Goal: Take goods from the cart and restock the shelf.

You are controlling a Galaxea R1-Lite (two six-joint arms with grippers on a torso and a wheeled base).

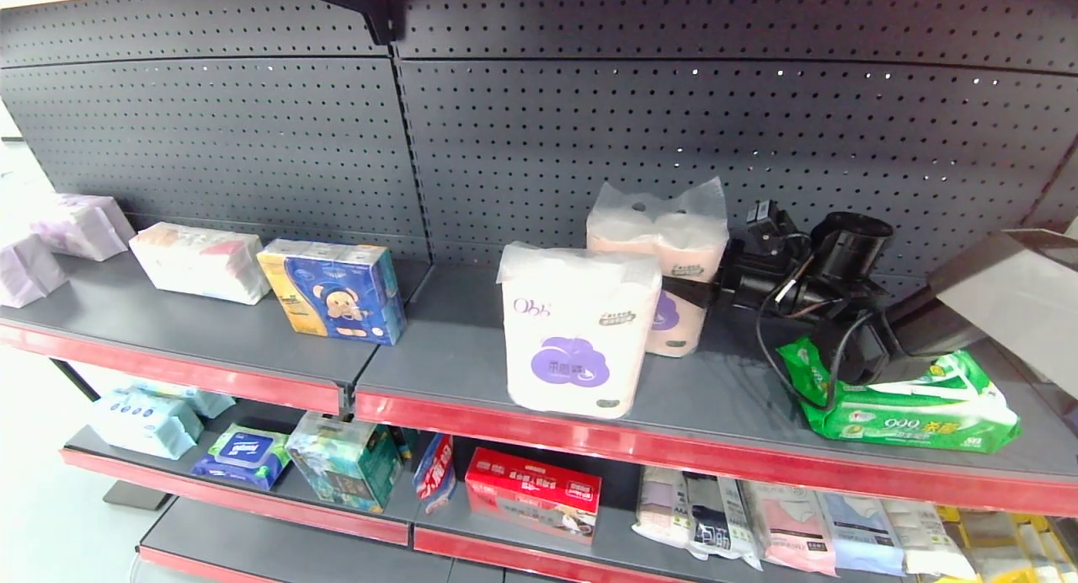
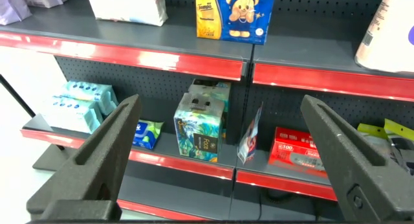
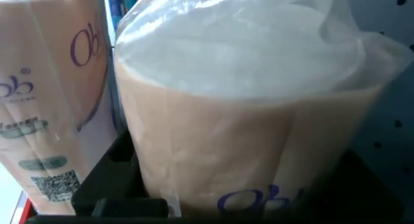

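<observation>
Two roll packs (image 1: 573, 330) stand mid-frame on the shelf (image 1: 724, 389).
Long axes vertical; right hand (image 1: 706, 292) clamped on the rear pack (image 1: 665, 238), left hand (image 2: 221, 102) spread wide apart.

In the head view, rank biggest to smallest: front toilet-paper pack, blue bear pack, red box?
Largest first: front toilet-paper pack, blue bear pack, red box. The box is farther off, so unsure.

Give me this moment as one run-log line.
right end effector: shut on rear roll pack, pack standing on shelf | left end effector: open, empty | front roll pack: upright near shelf edge
</observation>
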